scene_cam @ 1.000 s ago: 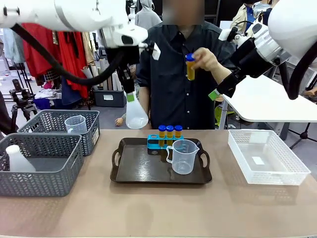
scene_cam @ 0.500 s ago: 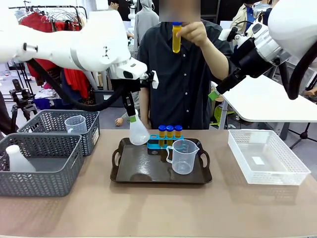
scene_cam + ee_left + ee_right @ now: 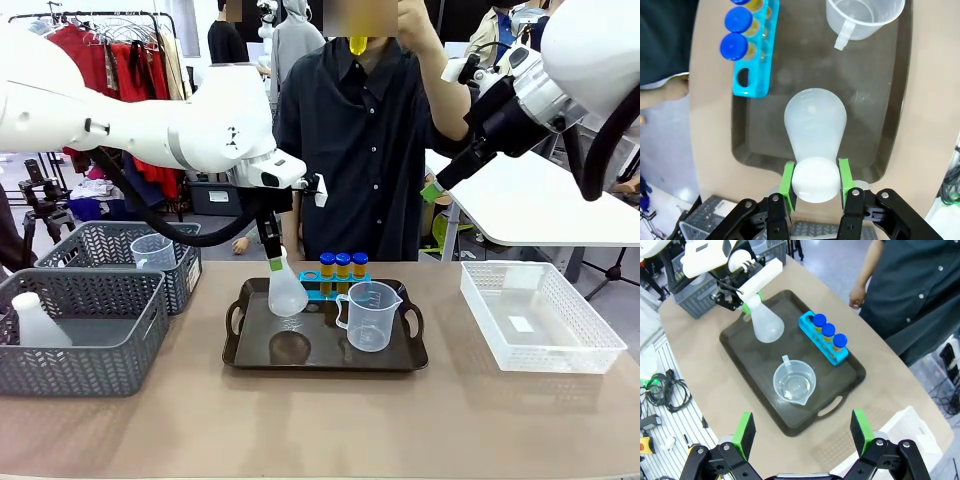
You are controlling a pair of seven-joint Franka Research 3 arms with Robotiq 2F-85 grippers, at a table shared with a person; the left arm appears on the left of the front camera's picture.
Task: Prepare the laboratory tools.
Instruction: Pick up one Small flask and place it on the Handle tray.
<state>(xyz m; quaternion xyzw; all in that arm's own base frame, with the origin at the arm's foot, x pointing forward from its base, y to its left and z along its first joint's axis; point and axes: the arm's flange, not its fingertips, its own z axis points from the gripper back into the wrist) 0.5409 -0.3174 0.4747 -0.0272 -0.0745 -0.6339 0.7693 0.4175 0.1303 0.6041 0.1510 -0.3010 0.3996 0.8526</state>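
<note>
Tan bench (image 3: 330, 420), smooth matte top, clothes racks and other tables behind. Dark glossy tray (image 3: 258, 355) sits mid-bench, rimmed, loop handles at both ends.

Left pincer (image 3: 814, 179) clamps the neck of the conical flask (image 3: 286, 292): green pads either side, base hanging just over the tray's left half, upright as far as I can tell. Can't confirm touchdown from here.

Step as I read it: set the flask down on the tray. Lower straight, keep it vertical, release only once the base is flat. Flask is translucent white plastic, wide base, narrow neck; likely light, so it could tip if the pads drag on opening. Keep clear of the cyan tube rack (image 3: 325, 288) just beside it, holding three blue-capped tubes (image 3: 343, 268) of amber liquid, and of the clear graduated beaker (image 3: 371, 315) on the tray's right.

Right pincer (image 3: 802, 432) is spread wide, empty, high above the tray.

Person's hand (image 3: 418, 22) holds a fourth tube (image 3: 357, 42) up high.
</note>
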